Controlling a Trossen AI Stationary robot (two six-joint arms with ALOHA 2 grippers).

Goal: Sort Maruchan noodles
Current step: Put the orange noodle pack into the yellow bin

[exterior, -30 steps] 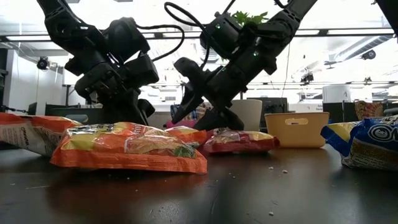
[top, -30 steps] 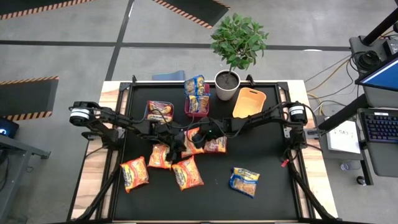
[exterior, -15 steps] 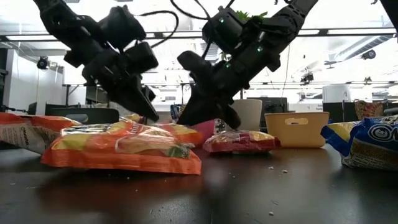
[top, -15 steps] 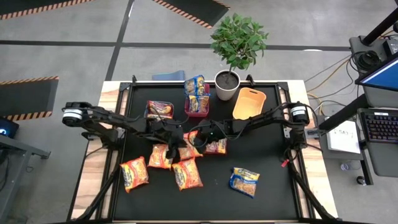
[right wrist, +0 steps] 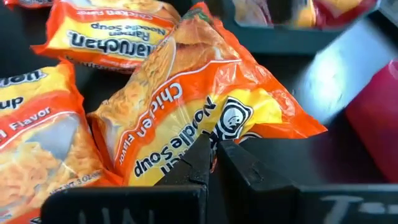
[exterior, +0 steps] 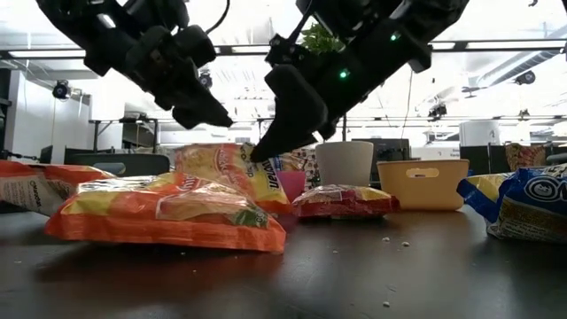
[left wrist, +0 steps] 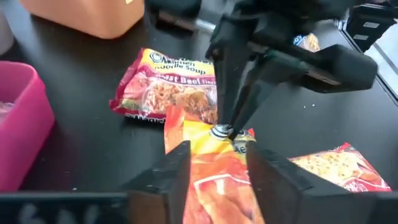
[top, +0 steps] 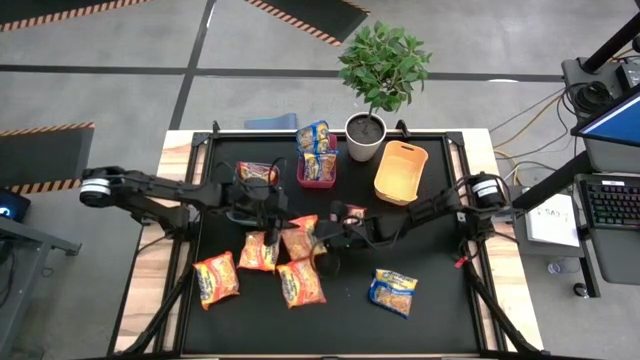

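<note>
An orange Maruchan packet [top: 300, 237] stands tilted at mid-table, and my right gripper [right wrist: 214, 155] is shut on its raised end. My left gripper [left wrist: 217, 180] is open just above and left of it. Its two fingers stand on either side of the packet's other end [left wrist: 214, 186]. More orange packets [top: 217, 278] [top: 258, 250] [top: 300, 282] lie flat near the front left. A red packet [top: 350, 213] lies beyond the held one, and a blue packet [top: 392, 290] lies at the front right. My right gripper pinches the orange packet's edge [right wrist: 205, 134] between its two shut fingers, coming slanting down from the table's right. That end [exterior: 257, 164] is raised and the packet tilts down toward the other packets. My left gripper: I cannot tell whether its open fingers touch the packet.
At the far edge stand a pink bin [top: 318, 172] holding blue packets, an orange bin [top: 400, 168] and a potted plant [top: 366, 135]. Another red packet [top: 257, 172] lies at the far left. Bare dark mat lies at the right and near edges.
My right gripper has shut on the orange packet's end, rolled, and drawn toward the near edge, tipping that end up off the table. My left gripper has risen and pulled back toward the left.
</note>
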